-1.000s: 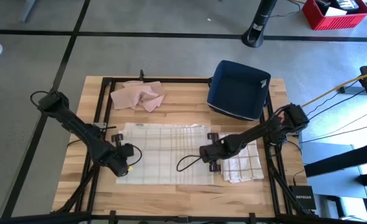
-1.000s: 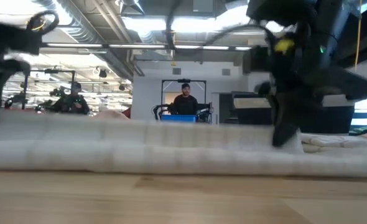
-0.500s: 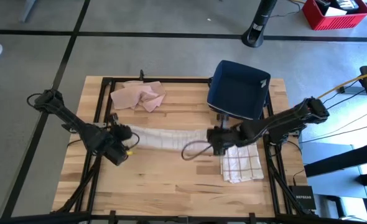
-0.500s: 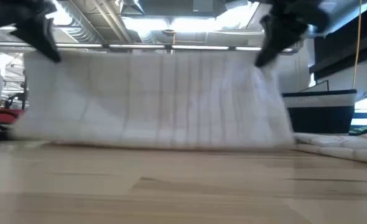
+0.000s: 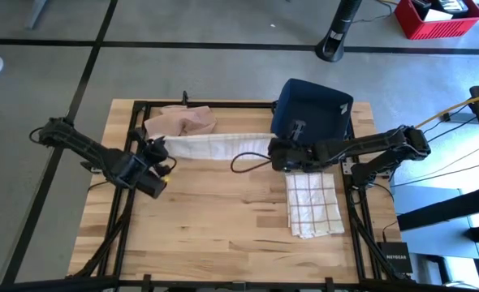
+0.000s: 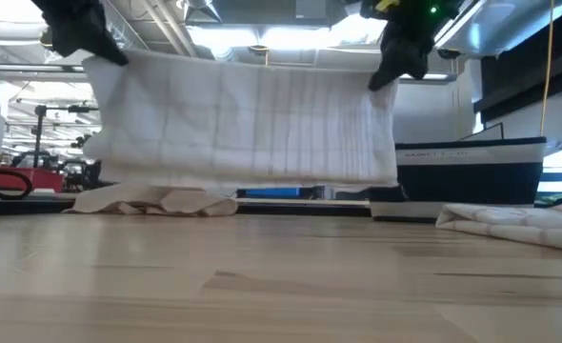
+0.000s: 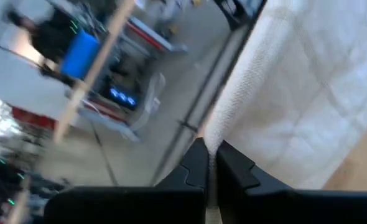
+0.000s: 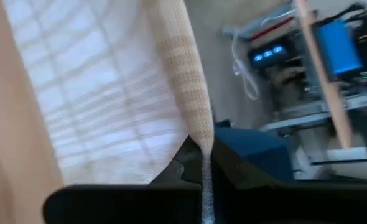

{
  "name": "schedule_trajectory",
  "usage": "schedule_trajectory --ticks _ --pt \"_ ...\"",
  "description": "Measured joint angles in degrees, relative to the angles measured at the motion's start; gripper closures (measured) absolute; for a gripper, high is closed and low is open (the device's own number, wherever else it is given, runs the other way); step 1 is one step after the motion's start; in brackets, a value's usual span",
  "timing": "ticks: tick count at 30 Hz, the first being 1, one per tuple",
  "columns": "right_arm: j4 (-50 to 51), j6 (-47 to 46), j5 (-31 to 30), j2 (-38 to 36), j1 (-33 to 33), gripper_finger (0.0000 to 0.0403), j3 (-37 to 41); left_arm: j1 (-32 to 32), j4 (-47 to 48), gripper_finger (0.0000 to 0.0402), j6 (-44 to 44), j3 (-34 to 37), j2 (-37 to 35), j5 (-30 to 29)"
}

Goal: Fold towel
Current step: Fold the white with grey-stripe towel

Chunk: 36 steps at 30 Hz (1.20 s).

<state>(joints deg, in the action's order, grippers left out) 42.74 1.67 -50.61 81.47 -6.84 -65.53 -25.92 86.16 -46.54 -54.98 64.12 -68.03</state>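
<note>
A white checked towel [image 5: 219,147] [image 6: 243,119] hangs as a sheet between my two grippers, above the far half of the table. Its lower edge [image 6: 252,181] is clear of the wood. My left gripper [image 5: 161,149] [image 6: 95,52] is shut on the towel's upper left corner. My right gripper [image 5: 272,154] [image 6: 384,74] is shut on the upper right corner. The top edge sags a little between them. My left gripper pinches the towel's upper edge [image 7: 224,134] at its left corner between both fingers, coming from the table's left and slanting down. One layer or several, I cannot tell. The towel hangs below, lifted clear. My right gripper pinches the upper edge [image 8: 193,124] at the right corner between both fingers, coming from the table's right and slanting down. The sheet hangs below it, clear of the table, nearly taut along the top.
A crumpled pink cloth [image 5: 180,122] lies at the far left, behind the hanging towel. A dark blue bin [image 5: 312,116] stands at the far right. A folded checked towel [image 5: 312,203] lies at the right. Bare wood [image 5: 215,227] spreads across the near middle.
Both grippers have risen and gone toward the table's far edge, tipping from pointing down to nearer level, still shut. The towel, flat on the table a second ago, was drawn up by the middle of its left and right sides and now hangs clear of the wood.
</note>
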Motion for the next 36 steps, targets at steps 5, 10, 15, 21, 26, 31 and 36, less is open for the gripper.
schedule_trajectory --ticks 5,10,15,21,26,31,36 --pt "-1.1 -2.1 -3.4 1.3 -6.8 0.0398 1.6 -5.2 -2.4 0.04 -1.1 1.3 4.0 -3.2" --pt "-1.9 -12.6 -1.9 3.4 -15.1 0.0398 7.0 -13.4 -11.1 0.0401 -2.8 6.1 12.2 0.7" --pt "-4.3 -21.1 7.4 6.7 -22.7 0.0396 11.6 -21.6 -18.2 0.0397 -4.0 6.9 22.2 13.8" --pt "-8.4 -25.8 13.3 8.5 -28.0 0.0396 11.8 -28.9 -25.6 0.0386 -9.6 6.8 27.0 27.9" --pt "-14.8 -28.7 26.2 8.5 -28.8 0.0381 11.8 -31.7 -32.3 0.0387 -12.1 6.8 27.1 33.5" --pt "-17.9 -36.4 35.6 8.5 -28.8 0.0354 11.8 -31.4 -39.3 0.0365 -8.7 6.8 27.1 37.1" --pt "-17.0 -46.0 44.3 8.5 -28.7 0.0306 11.8 -30.5 -40.8 0.0303 -10.6 6.8 26.5 48.2"
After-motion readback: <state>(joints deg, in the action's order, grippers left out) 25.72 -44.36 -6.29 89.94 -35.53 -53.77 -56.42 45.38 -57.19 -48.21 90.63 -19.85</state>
